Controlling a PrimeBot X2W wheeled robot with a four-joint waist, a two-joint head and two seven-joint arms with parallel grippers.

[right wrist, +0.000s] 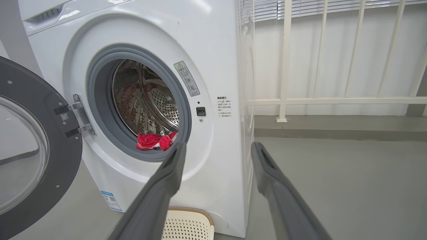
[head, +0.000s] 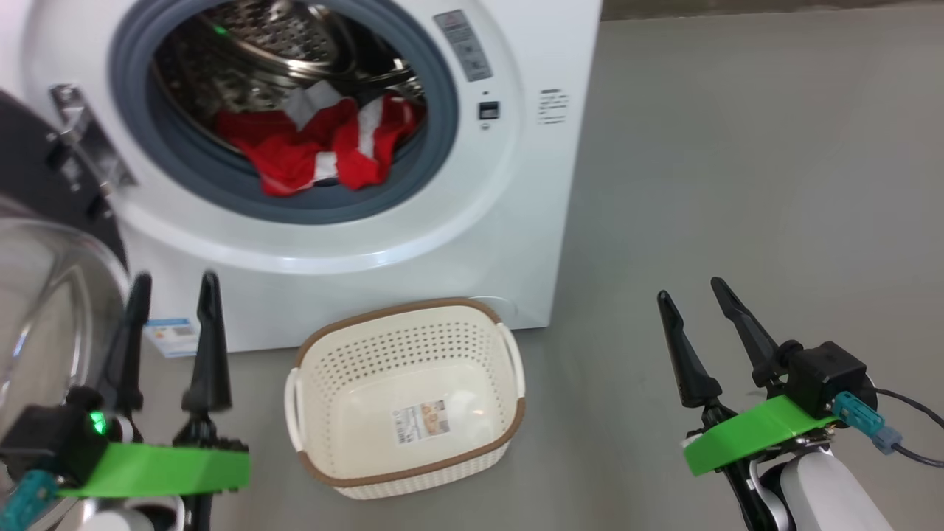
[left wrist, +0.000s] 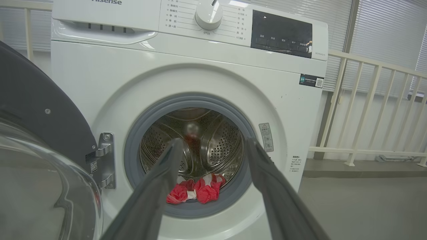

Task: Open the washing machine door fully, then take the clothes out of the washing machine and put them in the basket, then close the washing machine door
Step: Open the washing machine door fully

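The washing machine [head: 472, 243] stands ahead with its door [head: 44, 243] swung wide to the left; the door [right wrist: 30, 146] shows its black rim and glass bowl. Red clothes [head: 317, 144] with white and grey patches lie at the front of the steel drum, also seen as clothes [left wrist: 195, 191] and clothes [right wrist: 155, 140]. The cream basket [head: 402, 398] sits empty on the floor before the machine. My left gripper [head: 173, 284] is open beside the door, nothing between its fingers. My right gripper [head: 689, 289] is open over bare floor, right of the basket.
Grey floor [head: 737, 184] spreads to the right of the machine. A white railing [right wrist: 333, 100] with blinds behind it runs along the wall beyond. The door's metal hinge [left wrist: 105, 160] juts at the opening's left side. A cable [head: 907, 428] trails from my right wrist.
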